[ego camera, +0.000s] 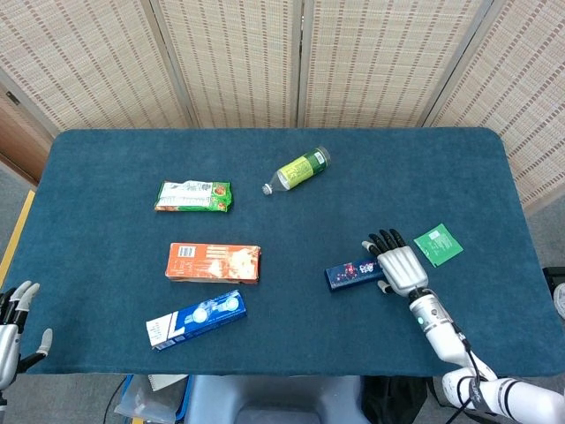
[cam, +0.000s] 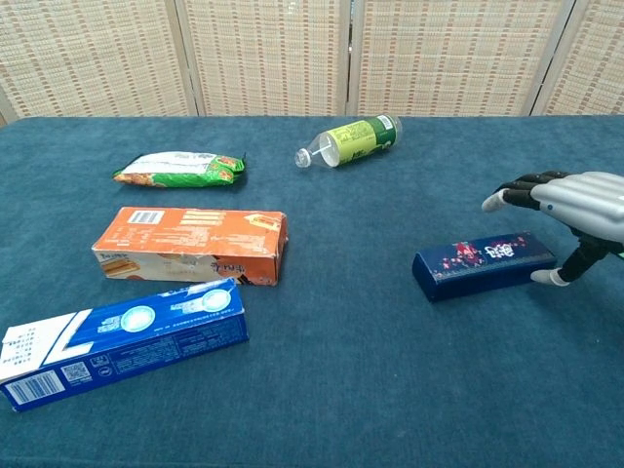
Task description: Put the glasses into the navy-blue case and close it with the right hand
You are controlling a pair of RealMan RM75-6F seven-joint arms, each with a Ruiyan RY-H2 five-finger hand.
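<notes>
Where the navy-blue rectangular case lies flat and closed on the right part of the blue-cloth surface, the silver right hand hovers at its right end, fingers spread apart and holding nothing. From the chest view the thumb tip reaches down just beside the case's right end, while the dark fingertips stretch above and beyond its far edge; whether the thumb touches the case cannot be told. The case is a long, narrow box, its top printed with small pink and white markings. No glasses can be made out in either view.

Just right of the hand lies a small green square packet. Farther off, toward the far middle, a green-labelled clear plastic bottle lies on its side. Left of the case sit an orange cardboard box, a green snack packet beyond it, and a blue-and-white carton nearer. The left hand hangs off the near left corner, fingers apart, empty.
</notes>
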